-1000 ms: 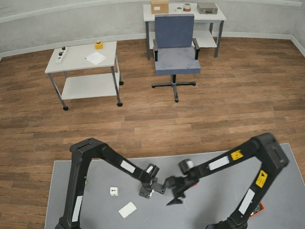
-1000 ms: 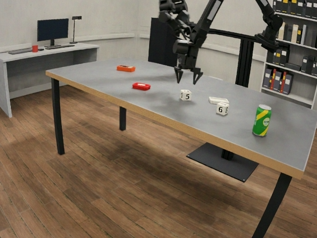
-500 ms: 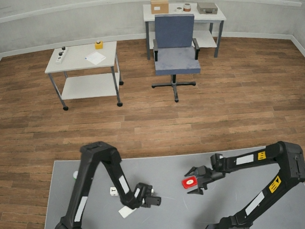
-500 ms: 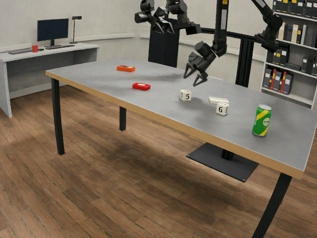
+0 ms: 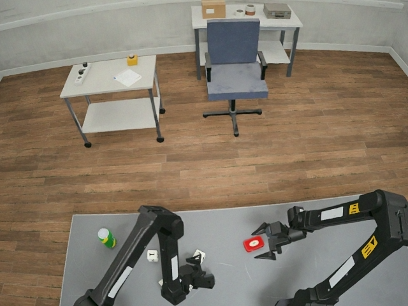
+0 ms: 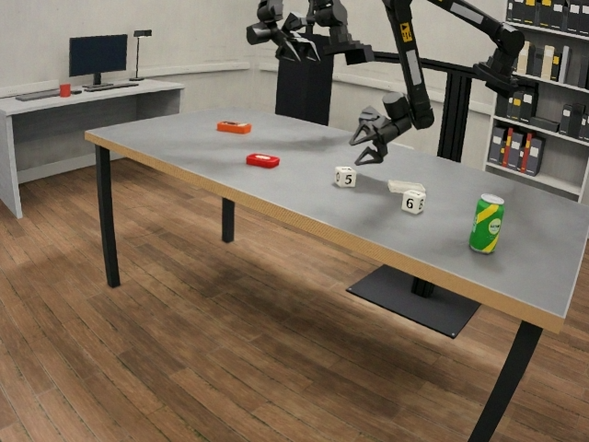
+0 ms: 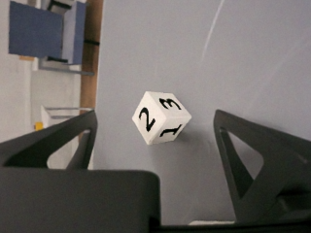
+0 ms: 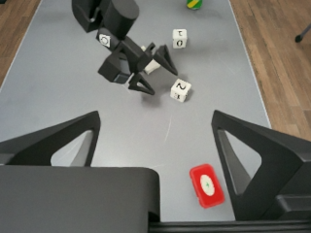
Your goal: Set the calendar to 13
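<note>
Task items: 2 digit cubes + calendar tray, all on the tabletop (image 5: 227, 227) (image 6: 190, 152) (image 7: 131, 194) (image 8: 126, 141). Neither cube sits in the tray; calendar does not read 13.

Near cube (image 5: 199, 253) (image 6: 344, 176) (image 7: 161, 117) (image 8: 180, 90): rests near the L tool. L wrist cam shows digits 2, 3 & 1; ext. view shows 5 on one side face.

Far cube (image 5: 152, 255) (image 6: 413, 202) (image 8: 179, 39): positioned between tray and green can (image 5: 107, 238) (image 6: 486, 223) (image 8: 194, 4), w/ can standing upright. Top view shows 1 on its upper face; R wrist cam shows 1 & 0; ext. view shows 6.

White tray (image 6: 405, 186) (image 8: 152, 66): flat on tabletop, largely obscured by L arm in top view.

L tool (image 6: 353, 153) (image 7: 155, 116) (image 8: 164, 83): fully open, nothing gripped; raised above tabletop, tilted, cube ahead of fingers, not clamped.

R tool (image 5: 254, 245) (image 6: 309, 60) (image 8: 156, 116): fully open, nothing gripped; raised above tabletop. Red case (image 5: 254, 243) (image 6: 262, 160) (image 8: 207, 185) lies flat on tabletop, appearing betw. its fingers in top & R wrist views.

Orange unit (image 6: 233, 126): flat on tabletop, apart from red case, ext. view.
</note>
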`<action>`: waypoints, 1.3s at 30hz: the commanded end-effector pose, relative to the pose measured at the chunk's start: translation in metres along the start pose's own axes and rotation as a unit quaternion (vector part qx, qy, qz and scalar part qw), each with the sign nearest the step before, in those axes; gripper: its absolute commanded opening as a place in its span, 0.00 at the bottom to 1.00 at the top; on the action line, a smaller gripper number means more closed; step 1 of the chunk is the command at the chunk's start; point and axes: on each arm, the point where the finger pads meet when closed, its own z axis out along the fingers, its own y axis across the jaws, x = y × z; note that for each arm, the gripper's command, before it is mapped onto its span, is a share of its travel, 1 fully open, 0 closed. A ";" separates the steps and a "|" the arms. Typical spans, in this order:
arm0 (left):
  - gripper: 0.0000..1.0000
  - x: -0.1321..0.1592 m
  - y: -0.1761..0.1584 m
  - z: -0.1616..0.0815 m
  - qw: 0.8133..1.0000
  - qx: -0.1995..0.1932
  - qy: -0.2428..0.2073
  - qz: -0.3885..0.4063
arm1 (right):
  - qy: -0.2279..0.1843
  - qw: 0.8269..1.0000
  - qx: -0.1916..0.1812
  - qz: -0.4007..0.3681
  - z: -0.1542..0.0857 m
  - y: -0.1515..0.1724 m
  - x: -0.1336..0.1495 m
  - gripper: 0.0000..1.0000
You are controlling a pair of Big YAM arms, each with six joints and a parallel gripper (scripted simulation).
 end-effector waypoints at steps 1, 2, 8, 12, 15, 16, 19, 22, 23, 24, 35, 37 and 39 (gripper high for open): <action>1.00 -0.003 -0.012 -0.004 1.000 -0.014 -0.009 -0.006 | 0.000 1.000 0.010 -0.003 -0.006 -0.009 0.003 1.00; 1.00 -0.003 -0.012 -0.004 1.000 -0.015 -0.009 0.000 | 0.000 1.000 0.010 -0.003 -0.006 -0.009 0.003 1.00; 1.00 0.000 -0.011 -0.003 1.000 -0.015 -0.006 -0.002 | 0.000 1.000 0.010 -0.003 -0.006 -0.009 0.003 1.00; 1.00 0.000 -0.012 -0.004 1.000 -0.013 -0.006 -0.002 | 0.001 1.000 0.007 -0.009 -0.003 -0.009 0.000 1.00; 1.00 -0.002 -0.006 0.000 1.000 -0.012 -0.005 -0.013 | 0.001 1.000 0.007 -0.009 -0.003 -0.009 0.000 1.00; 1.00 -0.001 -0.007 0.003 1.000 -0.008 -0.002 -0.022 | 0.001 1.000 0.007 -0.009 -0.003 -0.009 0.000 1.00; 1.00 -0.001 0.007 0.017 0.997 -0.007 0.007 -0.075 | 0.001 1.000 0.007 -0.009 -0.003 -0.009 0.000 1.00; 1.00 -0.006 0.019 0.042 0.990 0.010 0.021 -0.142 | 0.001 1.000 0.007 -0.009 -0.003 -0.009 0.000 1.00; 1.00 -0.008 0.024 0.050 0.986 0.015 0.026 -0.163 | 0.001 1.000 0.007 -0.009 -0.003 -0.009 0.000 1.00; 1.00 -0.008 0.024 0.050 0.986 0.015 0.026 -0.163 | 0.001 1.000 0.007 -0.009 -0.003 -0.009 0.000 1.00; 1.00 -0.007 0.050 0.112 0.925 0.091 0.101 -0.355 | 0.001 1.000 0.007 -0.009 -0.003 -0.009 0.000 1.00; 1.00 -0.005 0.053 0.119 0.910 0.103 0.117 -0.384 | 0.001 1.000 0.007 -0.009 -0.003 -0.009 0.000 1.00; 1.00 -0.003 0.055 0.124 0.892 0.115 0.136 -0.415 | 0.001 1.000 0.007 -0.009 -0.003 -0.009 0.000 1.00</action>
